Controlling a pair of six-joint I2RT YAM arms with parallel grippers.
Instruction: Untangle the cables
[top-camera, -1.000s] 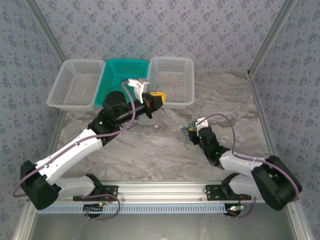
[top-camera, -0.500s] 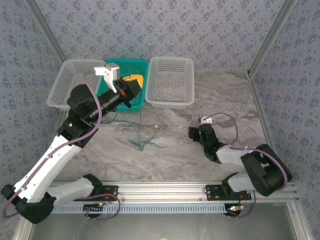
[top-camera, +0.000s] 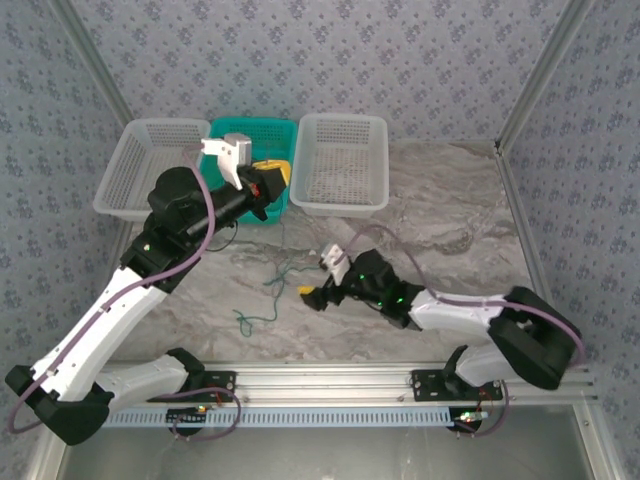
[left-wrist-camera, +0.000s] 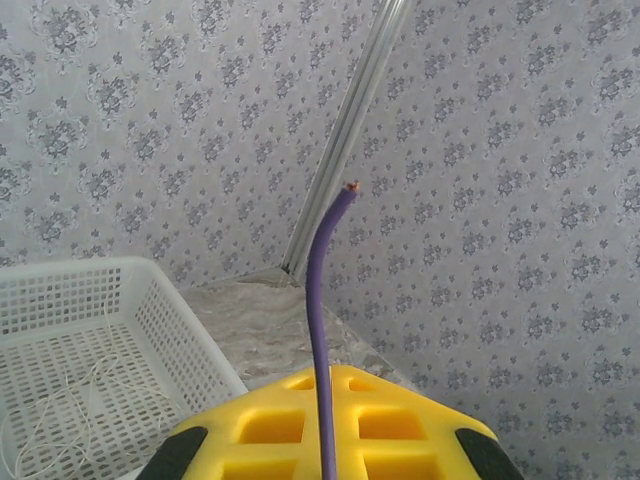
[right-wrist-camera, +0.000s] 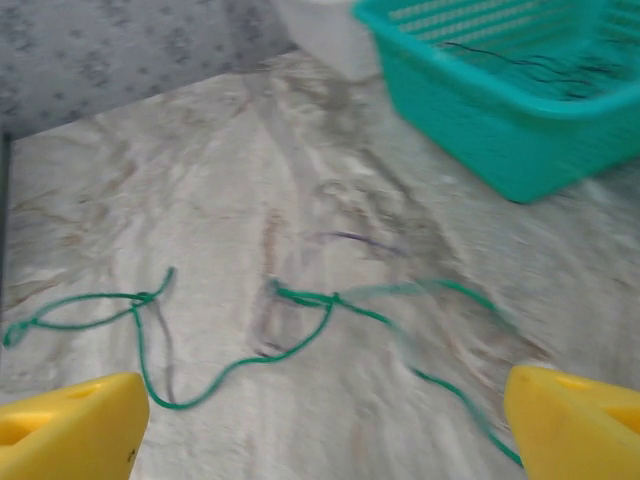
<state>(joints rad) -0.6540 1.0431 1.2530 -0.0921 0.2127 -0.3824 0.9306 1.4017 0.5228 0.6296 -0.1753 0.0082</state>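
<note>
Left gripper (top-camera: 271, 178) clamps the purple wire (left-wrist-camera: 318, 300), held apart from the rest; right gripper (top-camera: 312, 294), jaws spread, hovers over the green cable (right-wrist-camera: 300, 297), not yet straightened.

far edge: three baskets stand in a row, the white basket (top-camera: 150, 170), the teal basket (top-camera: 225, 140) and the second white basket (top-camera: 343, 165), walls touching or nearly so; there is no passage between them at table level. the left arm (top-camera: 110, 310) slants raised over the left side. the left gripper (top-camera: 272, 175) sits above the teal basket, clamped on a purple wire (left-wrist-camera: 318, 300) that projects past the fingertips. the right arm (top-camera: 450, 308) lies low across the centre-right. the right gripper (top-camera: 315, 293) has its fingers spread wide, with a green cable (right-wrist-camera: 310, 298) on the table (top-camera: 450, 200) between them. bare table: far right, between the second white basket and the corner post (top-camera: 530, 85).
</note>
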